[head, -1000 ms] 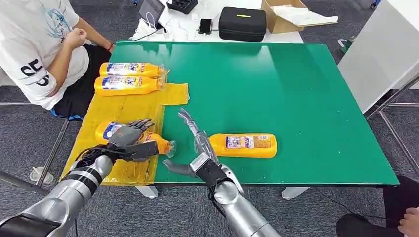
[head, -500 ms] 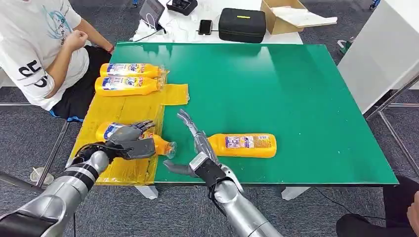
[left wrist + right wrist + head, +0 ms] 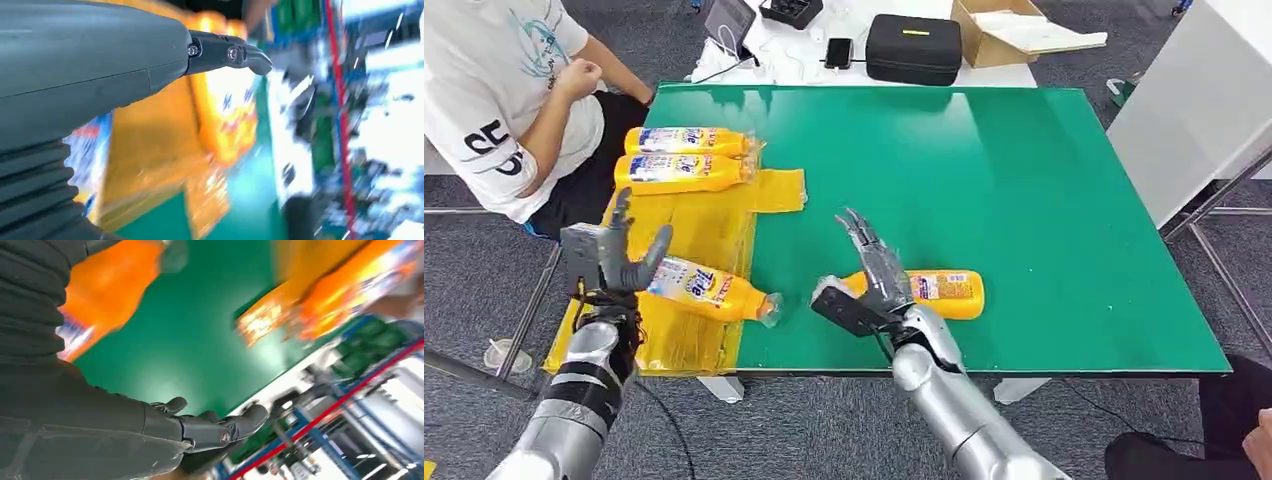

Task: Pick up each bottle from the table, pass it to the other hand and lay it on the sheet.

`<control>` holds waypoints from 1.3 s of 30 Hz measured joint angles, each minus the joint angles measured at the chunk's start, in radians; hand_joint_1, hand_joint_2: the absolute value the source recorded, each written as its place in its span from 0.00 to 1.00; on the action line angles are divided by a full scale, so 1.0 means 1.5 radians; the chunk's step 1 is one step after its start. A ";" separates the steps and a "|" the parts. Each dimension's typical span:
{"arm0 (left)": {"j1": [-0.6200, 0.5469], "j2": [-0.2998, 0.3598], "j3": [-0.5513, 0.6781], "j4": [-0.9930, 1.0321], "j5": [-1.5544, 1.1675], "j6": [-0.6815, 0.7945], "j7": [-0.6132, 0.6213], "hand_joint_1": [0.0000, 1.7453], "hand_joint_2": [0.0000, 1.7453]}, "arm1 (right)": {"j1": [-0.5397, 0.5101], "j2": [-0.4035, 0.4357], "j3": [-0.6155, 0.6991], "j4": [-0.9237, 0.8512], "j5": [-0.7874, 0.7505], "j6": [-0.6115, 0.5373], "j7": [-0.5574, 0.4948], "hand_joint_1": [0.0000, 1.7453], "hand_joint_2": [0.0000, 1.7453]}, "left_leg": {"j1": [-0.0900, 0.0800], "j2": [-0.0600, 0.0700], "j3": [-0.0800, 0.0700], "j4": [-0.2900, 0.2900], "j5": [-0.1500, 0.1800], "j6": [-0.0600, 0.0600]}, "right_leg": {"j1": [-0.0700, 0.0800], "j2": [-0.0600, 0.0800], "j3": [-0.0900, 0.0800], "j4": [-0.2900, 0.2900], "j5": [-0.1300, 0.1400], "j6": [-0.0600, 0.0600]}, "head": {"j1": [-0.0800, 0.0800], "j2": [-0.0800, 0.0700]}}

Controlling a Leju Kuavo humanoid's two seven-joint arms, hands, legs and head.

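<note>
An orange bottle lies on the near part of the yellow sheet, its cap toward the green table. My left hand stands upright and open at that bottle's base, fingers spread. Two more orange bottles lie side by side at the sheet's far end. Another orange bottle lies on the table near the front edge. My right hand is raised in front of its neck end, open with fingers spread. The wrist views are blurred; the right wrist view shows an orange bottle by my right hand.
A person sits at the table's left side, close to the far bottles. Beyond the table's far edge lie a black case, a cardboard box and a phone. A white cabinet stands at the right.
My left hand has lifted off the bottle on the sheet and swung left, fingers now upright. My right hand has come down and shifted right, over the neck end of the table bottle.
</note>
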 measured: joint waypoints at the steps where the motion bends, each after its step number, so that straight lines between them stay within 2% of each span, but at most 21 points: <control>1: 0.003 -0.006 0.016 -0.011 0.002 0.001 0.000 0.00 1.00 | -0.003 -0.006 -0.002 0.000 0.008 0.003 0.005 0.00 1.00 | 0.000 0.000 0.000 0.000 0.000 0.000 | 0.000 0.000 0.000 0.000 0.000 0.000 | 0.000 0.000; 6: 0.028 -0.021 0.086 -0.081 -0.025 0.039 0.000 0.00 1.00 | -0.028 -0.047 -0.007 0.004 0.065 0.057 0.069 0.00 1.00 | 0.001 0.000 0.000 0.000 0.000 0.000 | 0.000 0.000 0.000 0.000 0.000 0.000 | 0.000 0.000; 11: 0.043 -0.027 0.107 -0.113 -0.037 0.048 0.000 0.00 1.00 | -0.040 -0.072 -0.007 0.008 0.078 0.086 0.087 0.00 1.00 | 0.000 0.000 -0.001 0.000 0.000 0.000 | 0.000 0.000 -0.001 0.000 0.000 0.000 | 0.000 0.000; 15: 0.049 -0.028 0.114 -0.118 -0.052 0.054 0.000 0.00 1.00 | -0.055 -0.091 -0.007 0.014 0.074 0.147 0.105 0.00 1.00 | 0.000 0.000 -0.001 0.000 0.000 0.000 | 0.000 0.000 -0.001 0.000 0.000 0.000 | 0.000 0.000; 20: 0.051 -0.029 0.114 -0.115 -0.060 0.057 0.000 0.00 1.00 | -0.063 -0.114 -0.003 0.024 0.046 0.232 0.108 0.00 1.00 | 0.000 0.000 -0.001 0.000 0.000 0.000 | 0.000 0.000 -0.001 0.000 0.000 0.000 | 0.000 0.000; 31: 0.034 -0.029 0.111 -0.077 -0.071 0.054 0.000 0.00 1.00 | -0.081 -0.191 0.042 0.045 -0.035 0.382 0.044 0.00 1.00 | 0.000 0.000 -0.001 0.000 0.000 0.000 | 0.000 0.000 -0.001 0.000 0.000 0.000 | 0.000 0.000; 35: 0.028 -0.029 0.103 -0.066 -0.070 0.050 0.000 0.00 1.00 | -0.096 -0.232 0.067 0.032 -0.072 0.423 0.047 0.00 1.00 | 0.000 -0.001 -0.001 0.000 0.000 0.000 | 0.000 0.000 0.000 0.000 0.000 0.000 | 0.000 0.000; 39: 0.026 -0.029 0.100 -0.059 -0.068 0.046 0.000 0.00 1.00 | -0.102 -0.268 0.085 0.018 -0.078 0.432 0.054 0.00 1.00 | 0.000 0.000 -0.001 0.000 0.000 0.000 | 0.000 0.000 -0.001 0.000 0.000 0.000 | 0.000 0.000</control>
